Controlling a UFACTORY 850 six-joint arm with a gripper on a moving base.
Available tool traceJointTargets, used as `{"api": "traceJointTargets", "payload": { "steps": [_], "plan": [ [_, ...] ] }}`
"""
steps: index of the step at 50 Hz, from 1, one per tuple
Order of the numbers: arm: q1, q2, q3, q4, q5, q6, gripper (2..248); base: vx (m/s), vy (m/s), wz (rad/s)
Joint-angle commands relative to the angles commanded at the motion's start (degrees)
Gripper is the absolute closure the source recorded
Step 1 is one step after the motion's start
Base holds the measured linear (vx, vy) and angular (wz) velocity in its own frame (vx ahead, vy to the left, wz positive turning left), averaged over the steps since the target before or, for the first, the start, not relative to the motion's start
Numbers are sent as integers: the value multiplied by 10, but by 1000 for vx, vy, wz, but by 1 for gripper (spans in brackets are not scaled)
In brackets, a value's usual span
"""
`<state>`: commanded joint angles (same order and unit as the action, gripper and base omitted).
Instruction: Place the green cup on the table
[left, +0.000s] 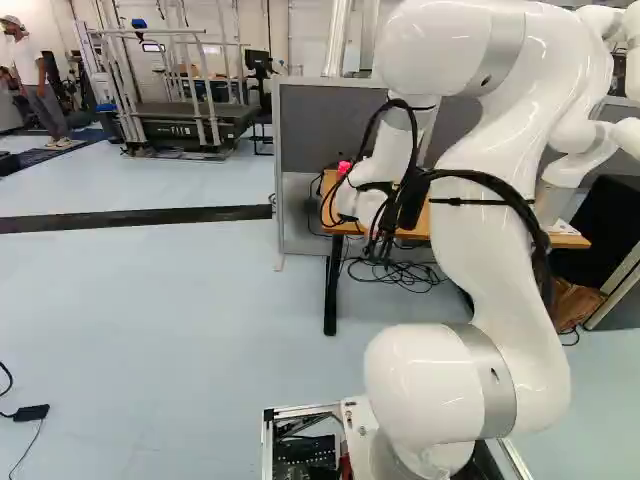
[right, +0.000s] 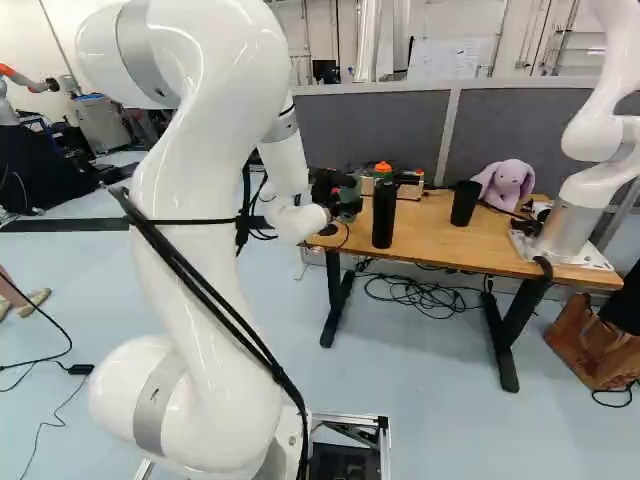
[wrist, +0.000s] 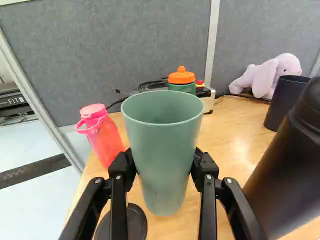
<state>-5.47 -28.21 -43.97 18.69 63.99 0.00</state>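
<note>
In the right base view, my gripper (right: 328, 188) is at the left end of the wooden table (right: 450, 238), with the green cup (right: 351, 203) at its fingers. The wrist view shows the gripper (wrist: 163, 167) shut on the green cup (wrist: 162, 145), one finger against each side. The cup stands roughly upright with its open rim up. Its base is over the tabletop (wrist: 240, 145); whether it touches the wood I cannot tell.
A pink bottle (wrist: 104, 134) and a black disc (wrist: 131, 222) lie left of the cup; a big black bottle (wrist: 287, 165) stands right. Behind are an orange-lidded bottle (wrist: 181, 81), black cup (wrist: 285, 102) and plush toy (wrist: 267, 76). Another robot (right: 590, 170) stands at the table's right.
</note>
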Motion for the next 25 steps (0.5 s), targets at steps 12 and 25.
{"api": "traceJointTargets", "payload": {
  "steps": [12, 25],
  "plan": [
    [1, -37, -30, 4, 10, 0, 125, 0, 0, 0],
    [2, -62, -45, 4, 10, 0, 125, 0, 0, 0]
  ]
}}
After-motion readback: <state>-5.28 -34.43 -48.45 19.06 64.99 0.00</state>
